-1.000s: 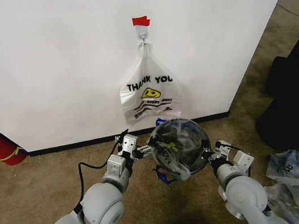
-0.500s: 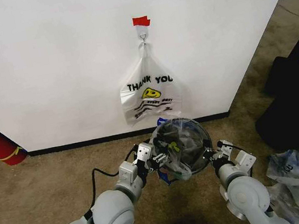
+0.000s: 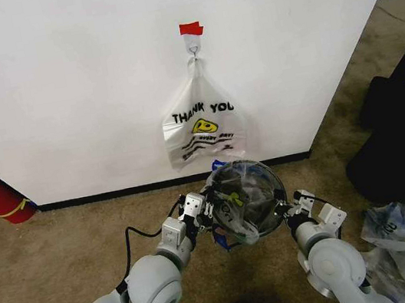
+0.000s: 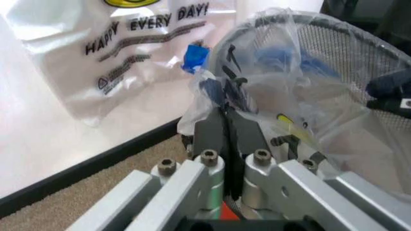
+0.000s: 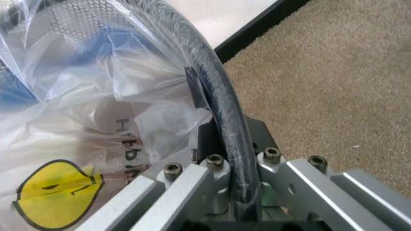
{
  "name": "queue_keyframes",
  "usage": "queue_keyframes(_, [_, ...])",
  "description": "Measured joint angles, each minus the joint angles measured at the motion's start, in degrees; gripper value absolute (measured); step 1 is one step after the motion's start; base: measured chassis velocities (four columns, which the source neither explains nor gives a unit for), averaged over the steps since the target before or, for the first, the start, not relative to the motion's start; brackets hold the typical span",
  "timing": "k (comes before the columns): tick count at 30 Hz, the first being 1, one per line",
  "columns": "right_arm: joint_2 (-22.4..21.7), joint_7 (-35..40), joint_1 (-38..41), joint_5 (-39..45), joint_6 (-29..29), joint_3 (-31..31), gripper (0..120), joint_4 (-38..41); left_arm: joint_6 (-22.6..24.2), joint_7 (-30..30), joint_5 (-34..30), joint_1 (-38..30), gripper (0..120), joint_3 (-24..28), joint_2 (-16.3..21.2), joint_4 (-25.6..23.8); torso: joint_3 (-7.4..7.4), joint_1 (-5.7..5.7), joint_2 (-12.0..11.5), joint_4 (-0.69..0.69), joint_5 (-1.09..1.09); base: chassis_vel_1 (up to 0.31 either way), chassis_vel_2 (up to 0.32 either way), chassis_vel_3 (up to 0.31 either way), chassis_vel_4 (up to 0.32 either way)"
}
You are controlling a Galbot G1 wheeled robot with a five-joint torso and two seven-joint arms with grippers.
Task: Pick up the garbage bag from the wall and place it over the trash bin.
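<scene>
A: Head view: which step was it? The garbage bag lay draped in the trash bin below the wall.

B: Seating it, seemingly. Left gripper pinched bag plastic; right gripper clamped the rim. Next called for stretching.

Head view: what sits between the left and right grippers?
The trash bin, with the garbage bag draped in and over it. The left gripper is at its left rim, the right gripper at its right rim.
</scene>
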Motion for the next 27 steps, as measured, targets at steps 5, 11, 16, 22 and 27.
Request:
queue_keyframes(5, [-0.03,-0.03,-0.02,-0.03,0.01,0.05,0,-0.11,-0.31,-0.25,-0.27,0.01,0,-0.46,0.0,-0.43,0.0,0.0,0.0,0.0,0.0,0.0,0.0,0.0,0.0])
queue_keyframes(11, [0.14,-0.49,-0.29,-0.02,0.03,0.16,0,-0.17,-0.33,-0.49,-1.79,0.03,0,-1.97,0.13,-0.8,0.0,0.0,0.0,0.0,0.0,0.0,0.0,0.0,0.0])
queue_keyframes(16, [0.22,-0.79,-0.42,0.14,0.03,0.25,0,-0.18,-0.28,-0.56,-2.49,0.1,0,-2.54,0.16,-0.46,0.0,0.0,0.0,0.0,0.0,0.0,0.0,0.0,0.0])
queue_keyframes(22, [0.38,-1.87,-1.31,3.83,-0.46,1.67,0,0.78,-0.94,2.34,-6.97,1.77,0,-5.91,-0.03,7.62,0.0,0.0,0.01,0.02,0.01,0.0,0.0,0.0,0.0])
queue_keyframes(27, [0.0,-1.91,-1.38,4.51,-0.65,1.84,0,1.29,-2.1,3.31,-9.34,2.01,0,-7.29,-0.23,10.84,0.0,0.0,0.01,-0.01,-0.01,0.0,0.0,0.0,0.0])
